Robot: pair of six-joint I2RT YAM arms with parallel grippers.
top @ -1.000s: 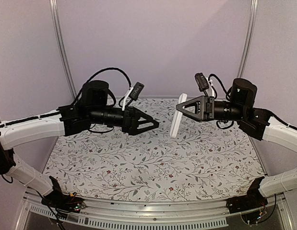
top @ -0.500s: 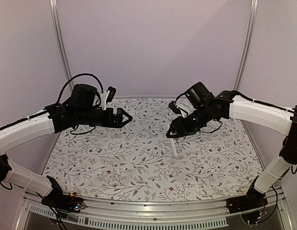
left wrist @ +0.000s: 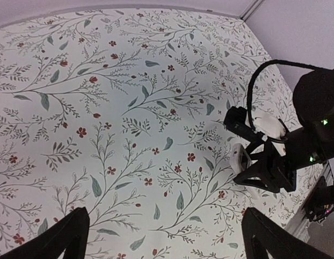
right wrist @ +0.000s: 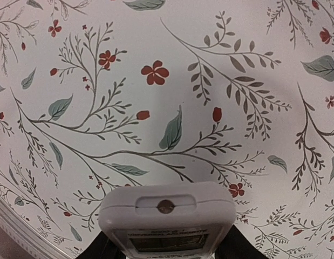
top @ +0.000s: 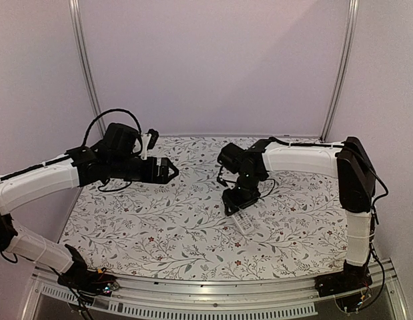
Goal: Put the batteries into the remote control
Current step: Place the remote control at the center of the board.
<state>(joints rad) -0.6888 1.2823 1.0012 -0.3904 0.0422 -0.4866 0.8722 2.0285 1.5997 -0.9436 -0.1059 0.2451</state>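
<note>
Remote control [top: 243, 225]: white bar, gripped by the half-closed right hand [top: 237, 207], held low over the table [top: 159, 233], its lower end at or near the surface.
Left hand [top: 171, 170]: spread wide, empty, well apart.
Batteries: none visible.
Handling: lay flat, bay upward, before releasing.

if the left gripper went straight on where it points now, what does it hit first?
Likely bare tablecloth, short of the remote in the right gripper; depth is hard to judge.
</note>
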